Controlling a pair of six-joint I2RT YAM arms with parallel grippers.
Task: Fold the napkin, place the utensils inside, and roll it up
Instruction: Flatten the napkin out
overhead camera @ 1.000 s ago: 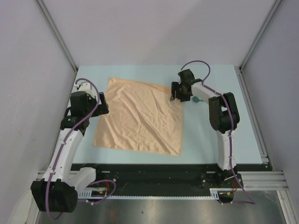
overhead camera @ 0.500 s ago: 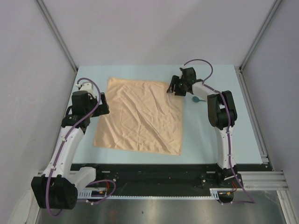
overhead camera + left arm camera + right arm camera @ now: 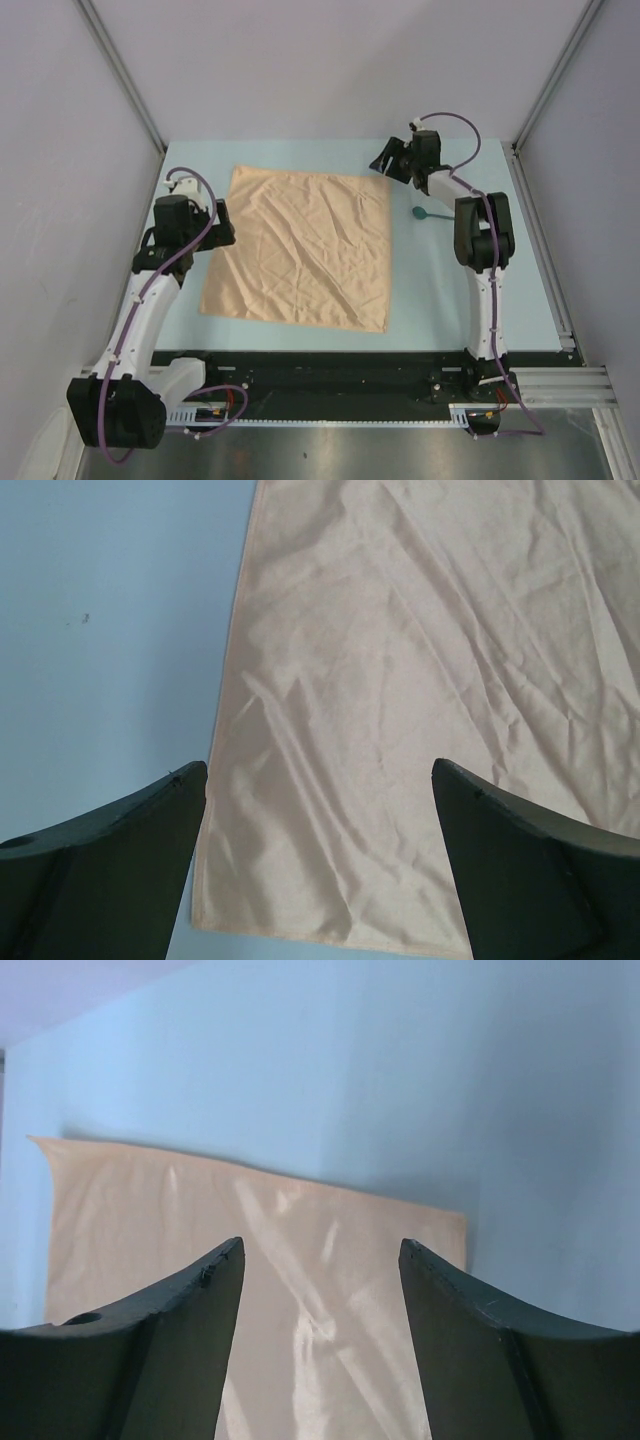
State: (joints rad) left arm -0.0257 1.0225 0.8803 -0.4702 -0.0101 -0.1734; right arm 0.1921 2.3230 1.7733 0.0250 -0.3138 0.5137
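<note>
The peach-orange napkin (image 3: 300, 245) lies spread flat in the middle of the pale blue table, lightly creased. A small dark teal utensil (image 3: 425, 212) rests on the table just right of the napkin's far right corner. My right gripper (image 3: 388, 160) hovers past that corner, open and holding nothing. In the right wrist view the napkin (image 3: 300, 1230) shows beyond my open right gripper (image 3: 320, 1250). My left gripper (image 3: 222, 225) sits at the napkin's left edge, open. From the left wrist the napkin (image 3: 420, 680) fills the space ahead of my wide-open left gripper (image 3: 318, 780).
The table (image 3: 450, 300) is closed in by grey walls on the left, back and right, with metal posts (image 3: 120, 75) at the back corners. A black rail (image 3: 330, 365) with the arm bases runs along the near edge.
My right gripper has moved away from the napkin's far right corner, up and toward the back wall. That corner now lies flat and squared out. The left arm has stayed still.
</note>
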